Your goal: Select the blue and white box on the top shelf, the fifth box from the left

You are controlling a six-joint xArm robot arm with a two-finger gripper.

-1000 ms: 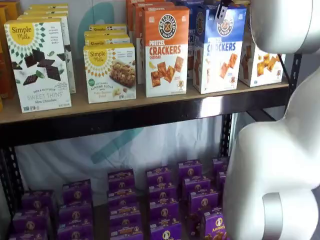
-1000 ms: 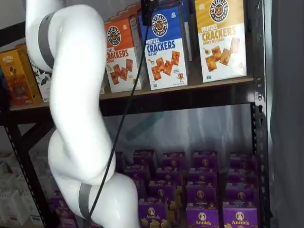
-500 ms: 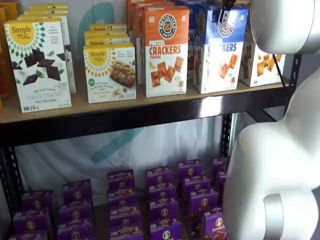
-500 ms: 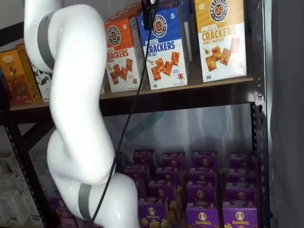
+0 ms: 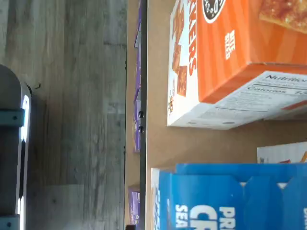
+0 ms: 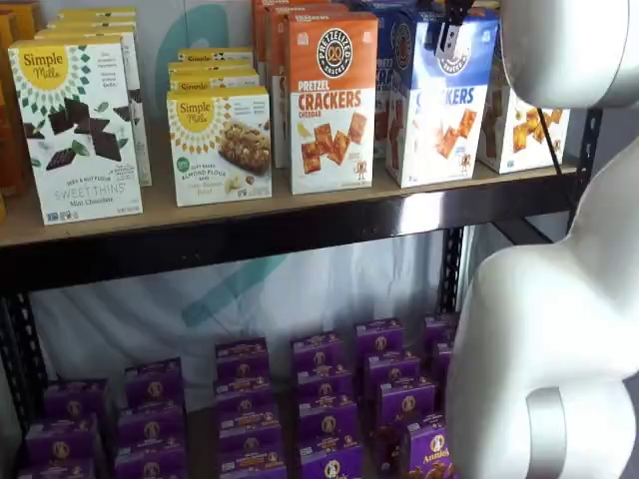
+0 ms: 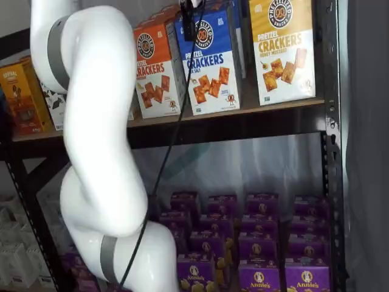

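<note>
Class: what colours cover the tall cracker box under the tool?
Blue upper half, white lower half, clearest in a shelf view.

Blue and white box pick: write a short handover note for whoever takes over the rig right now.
Gripper: black fingers at the top front of the tall blue and white cardboard cracker box; whether they are closed on it cannot be told.
Box: on the tan wooden top shelf, between the orange and white cracker box and the yellow and white cracker box, tilted.
Done: approach.
Left: confirm grasp, pull box out.
</note>
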